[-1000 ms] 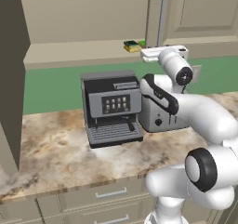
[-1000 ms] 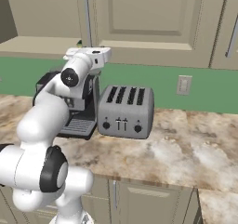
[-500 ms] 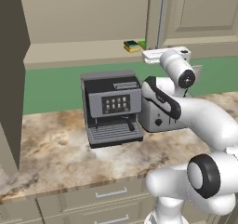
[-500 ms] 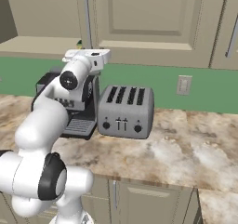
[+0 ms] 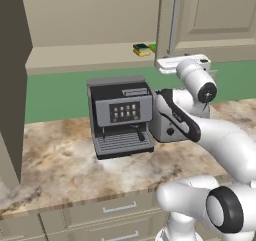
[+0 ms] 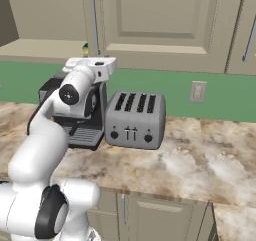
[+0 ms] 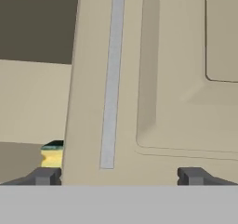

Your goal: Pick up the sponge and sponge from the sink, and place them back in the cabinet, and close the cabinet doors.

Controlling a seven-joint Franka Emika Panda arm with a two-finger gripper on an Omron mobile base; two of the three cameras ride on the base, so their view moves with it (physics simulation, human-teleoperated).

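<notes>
Sponges are both on the cabinet shelf (image 5: 90, 55): dark-topped sponge (image 5: 141, 49) with the bright green sponge (image 5: 153, 47) just beside it, mostly tucked behind the cabinet door (image 5: 200, 20). Claw (image 7: 118, 174) is spread wide, holding nothing, up close to that door's silver bar handle (image 7: 111, 79). Left door looks swung open, hard to tell. Coffee machine (image 5: 120, 115) and toaster (image 6: 135, 119) sit on the table (image 6: 200, 160).

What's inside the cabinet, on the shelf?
Two sponges sit on the cabinet shelf: a dark-topped sponge and a green sponge beside it. The door partly covers the green one.
</notes>
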